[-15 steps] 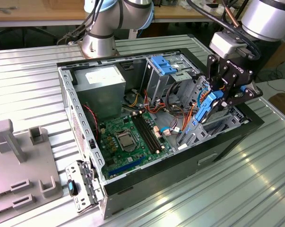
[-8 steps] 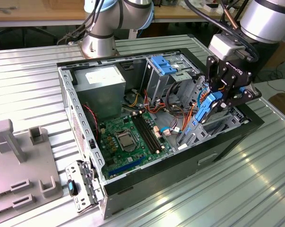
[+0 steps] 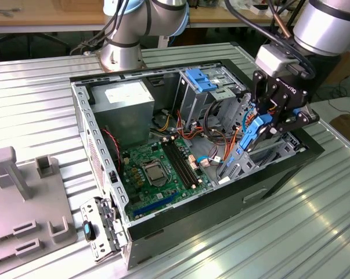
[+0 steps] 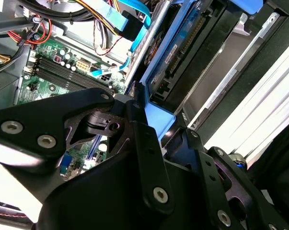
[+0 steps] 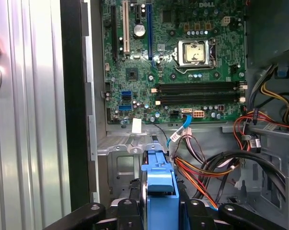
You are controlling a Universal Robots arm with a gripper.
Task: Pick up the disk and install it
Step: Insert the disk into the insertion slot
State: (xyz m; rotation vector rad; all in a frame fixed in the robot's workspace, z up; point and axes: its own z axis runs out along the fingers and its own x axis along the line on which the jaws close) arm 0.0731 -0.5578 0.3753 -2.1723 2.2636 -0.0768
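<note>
One disk [image 3: 248,138] sits grasped in my gripper [image 3: 263,123], tilted on its edge; its lower end reaches into the computer case [image 3: 209,218] beneath the gripper.

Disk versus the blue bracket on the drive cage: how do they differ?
The disk is held steeply tilted by the gripper; the bracket sits fixed on the cage. The disk is dark with blue rails; the bracket is all light blue and ribbed. Both show blue plastic.

The silver arm [image 3: 328,23] has black cables [image 3: 274,14] and a black end effector [image 3: 260,127] with silver screws [image 4: 159,194].
</note>
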